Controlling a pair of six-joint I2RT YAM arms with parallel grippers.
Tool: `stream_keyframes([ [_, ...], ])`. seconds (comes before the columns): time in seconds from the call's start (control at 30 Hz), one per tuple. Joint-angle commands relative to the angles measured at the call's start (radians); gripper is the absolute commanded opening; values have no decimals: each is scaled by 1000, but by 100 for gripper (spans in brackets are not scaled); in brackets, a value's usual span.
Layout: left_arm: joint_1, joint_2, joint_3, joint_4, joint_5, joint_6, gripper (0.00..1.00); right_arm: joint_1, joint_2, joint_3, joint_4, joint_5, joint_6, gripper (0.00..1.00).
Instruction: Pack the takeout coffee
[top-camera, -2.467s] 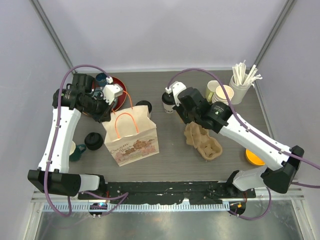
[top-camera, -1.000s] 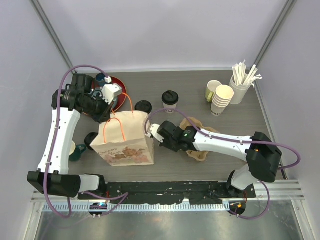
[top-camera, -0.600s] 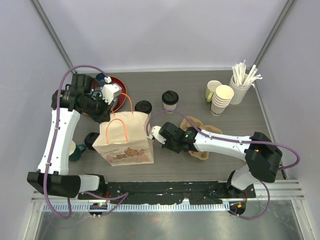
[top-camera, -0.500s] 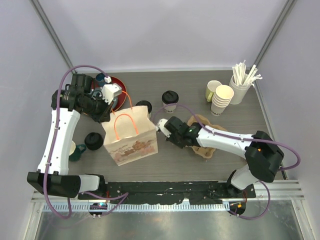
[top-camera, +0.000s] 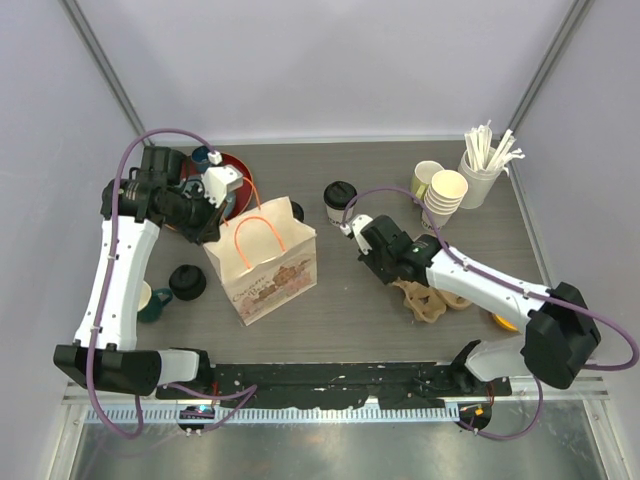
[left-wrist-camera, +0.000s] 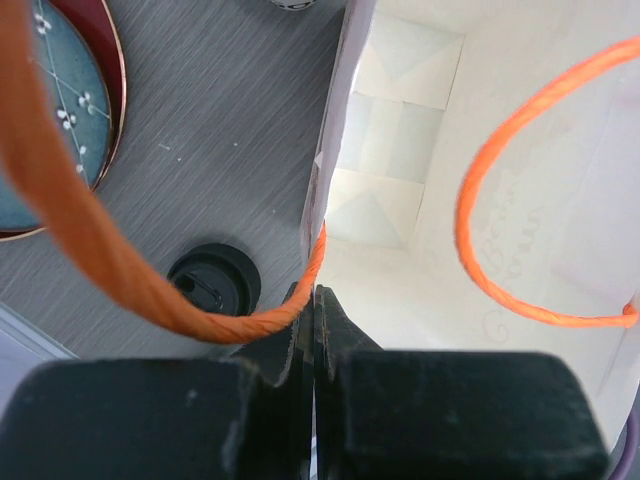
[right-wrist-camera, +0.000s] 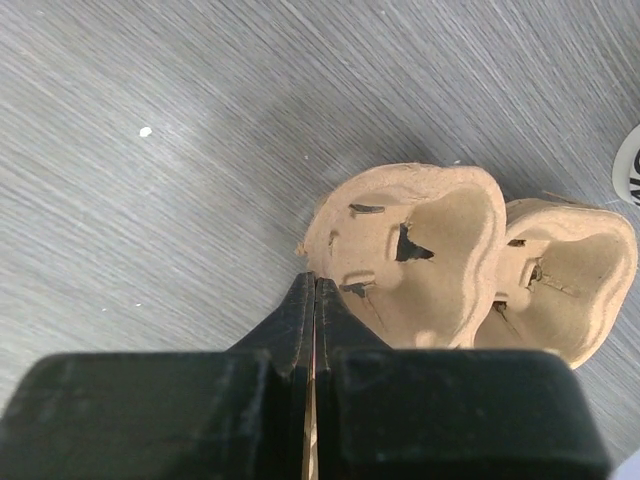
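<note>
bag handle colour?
Orange. The handles show best in the left wrist view, looping over the open paper bag.

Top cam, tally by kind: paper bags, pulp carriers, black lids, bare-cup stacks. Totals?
paper bag: 1
pulp carrier: 1
black lids: 3, one mostly hidden behind the bag
bare-cup stack: 1
Total: 6

Bright, even, diffuse light casts soft shadows; the left pincer (left-wrist-camera: 313, 300) and right pincer (right-wrist-camera: 313, 290) loom blurred up close.
</note>
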Motion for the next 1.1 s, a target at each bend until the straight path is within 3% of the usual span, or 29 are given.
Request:
stream_keyframes([
  [0.0, -1, -19, 45, -69, 9, 5, 1, 2, -69, 54, -27, -87, 73, 1],
  [0.3, -1, -24, 48, -70, 11, 7, 1, -105, -116, 106, -58, -209, 161, 1],
  [0.47, -1, -25, 49, -70, 12, 7, 1, -245, -169, 76, 20, -412, 182, 1],
  [0.57, -1, -28, 49, -72, 9, 8, 1, -245, -204, 48, 69, -532, 169, 1],
  [0.7, -1, -25, 49, -72, 5, 8, 1, -243, -244, 40, 67, -568, 139, 1],
  [0.87, -1, -19, 60, -67, 3, 8, 1, -153, -238, 42, 82, -464, 42, 1],
  [0.93, -1, -21, 61, -67, 3, 5, 1, -36, -203, 43, 86, -337, 6, 1],
  [1.07, -1, -21, 63, -70, -2, 2, 1, 96, -130, 47, 63, -259, -90, 1],
])
